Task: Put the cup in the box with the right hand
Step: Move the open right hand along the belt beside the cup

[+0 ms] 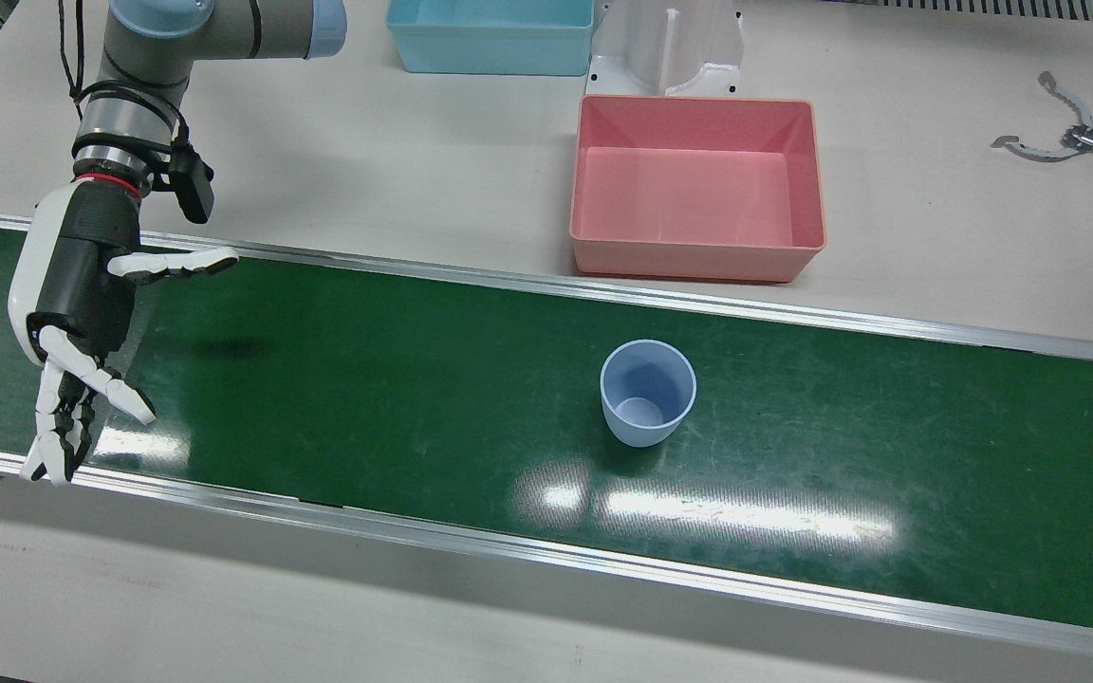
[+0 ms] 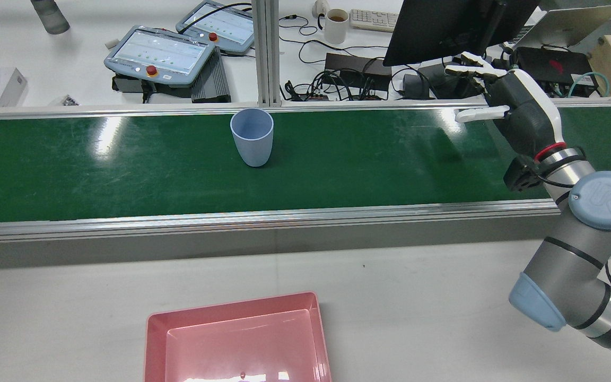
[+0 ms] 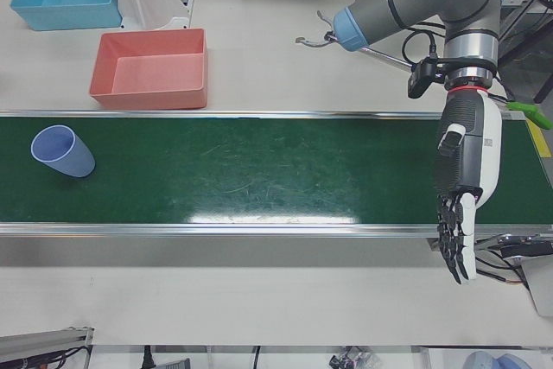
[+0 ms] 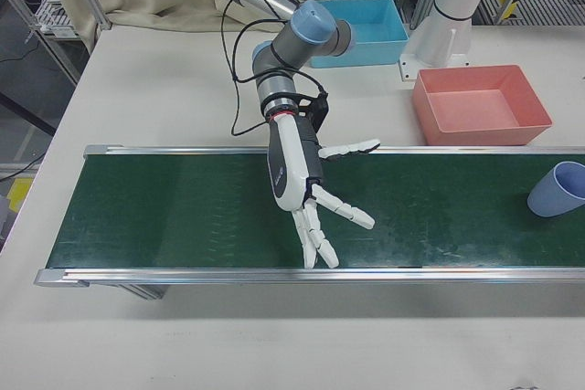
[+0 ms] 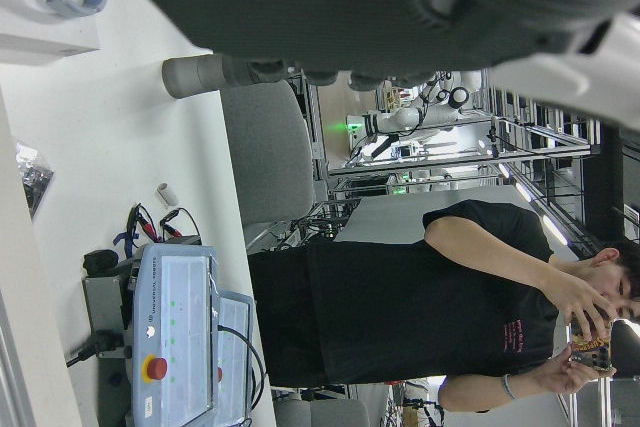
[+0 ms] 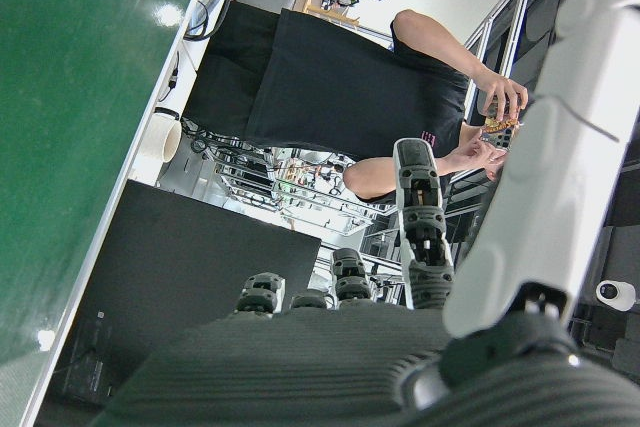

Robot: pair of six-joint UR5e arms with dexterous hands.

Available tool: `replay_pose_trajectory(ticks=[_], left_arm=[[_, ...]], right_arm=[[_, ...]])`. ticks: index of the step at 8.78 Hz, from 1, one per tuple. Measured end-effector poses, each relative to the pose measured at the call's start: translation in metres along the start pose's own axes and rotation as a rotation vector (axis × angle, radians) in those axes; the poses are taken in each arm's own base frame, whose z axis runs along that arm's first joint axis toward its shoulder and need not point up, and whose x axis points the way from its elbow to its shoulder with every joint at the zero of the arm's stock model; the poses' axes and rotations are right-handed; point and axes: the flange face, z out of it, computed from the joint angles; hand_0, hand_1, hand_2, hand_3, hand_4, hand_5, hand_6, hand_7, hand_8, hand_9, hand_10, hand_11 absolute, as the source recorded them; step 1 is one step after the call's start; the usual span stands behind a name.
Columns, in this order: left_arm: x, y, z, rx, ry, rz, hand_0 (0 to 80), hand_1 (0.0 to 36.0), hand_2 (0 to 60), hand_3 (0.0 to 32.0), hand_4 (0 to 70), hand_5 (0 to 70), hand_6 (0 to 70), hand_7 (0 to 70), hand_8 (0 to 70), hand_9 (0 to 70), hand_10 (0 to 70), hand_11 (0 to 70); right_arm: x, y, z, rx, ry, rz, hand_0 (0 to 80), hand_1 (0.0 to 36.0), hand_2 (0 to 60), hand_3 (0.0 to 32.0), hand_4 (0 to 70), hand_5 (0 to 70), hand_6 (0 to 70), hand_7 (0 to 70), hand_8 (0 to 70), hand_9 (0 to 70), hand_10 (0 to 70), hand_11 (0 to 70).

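Cup (image 1: 648,392): upright on green belt (image 1: 366,379), mid-belt. Pink box (image 1: 695,186): on counter (image 1: 395,161) beside belt, near cup. Right robot hand (image 1: 82,313): spread, empty, over belt, well apart from cup. Left robot hand (image 3: 464,181): fingers extended, empty.

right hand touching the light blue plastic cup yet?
Apart. Front view: the right hand hangs open at the belt's far end, with bare green belt between it and the upright light blue plastic cup.
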Motion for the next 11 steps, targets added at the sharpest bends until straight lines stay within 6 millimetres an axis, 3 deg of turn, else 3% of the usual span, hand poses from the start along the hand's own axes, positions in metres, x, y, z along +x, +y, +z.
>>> replay_pose_trajectory(ticks=[3, 5, 9, 11], left_arm=[[0.000, 0.000, 0.000, 0.000, 0.000, 0.000, 0.0, 0.0, 0.0, 0.0, 0.0, 0.0, 0.0, 0.0, 0.0, 0.0, 0.0, 0.0], [0.000, 0.000, 0.000, 0.000, 0.000, 0.000, 0.0, 0.0, 0.0, 0.0, 0.0, 0.0, 0.0, 0.0, 0.0, 0.0, 0.0, 0.0], [0.000, 0.000, 0.000, 0.000, 0.000, 0.000, 0.0, 0.0, 0.0, 0.0, 0.0, 0.0, 0.0, 0.0, 0.0, 0.0, 0.0, 0.0], [0.000, 0.000, 0.000, 0.000, -0.001, 0.000, 0.0, 0.0, 0.0, 0.0, 0.0, 0.0, 0.0, 0.0, 0.0, 0.0, 0.0, 0.0]], right_arm=[[0.004, 0.008, 0.004, -0.011, 0.000, -0.012, 53.3, 11.2, 0.0, 0.0, 25.9, 5.2, 5.4, 18.0, 0.1, 2.2, 4.7, 8.6], [0.013, 0.028, 0.018, -0.037, -0.001, -0.028, 53.5, 11.3, 0.0, 0.0, 27.9, 5.1, 6.0, 21.5, 0.2, 2.9, 4.9, 8.8], [0.054, 0.065, 0.056, -0.072, 0.019, -0.052, 53.1, 11.1, 0.0, 0.0, 28.9, 5.0, 6.4, 23.6, 0.3, 3.5, 5.0, 8.9], [0.075, 0.092, 0.061, -0.106, 0.037, -0.057, 53.6, 11.8, 0.0, 0.0, 28.7, 5.1, 6.4, 24.2, 0.2, 3.4, 4.3, 7.9]])
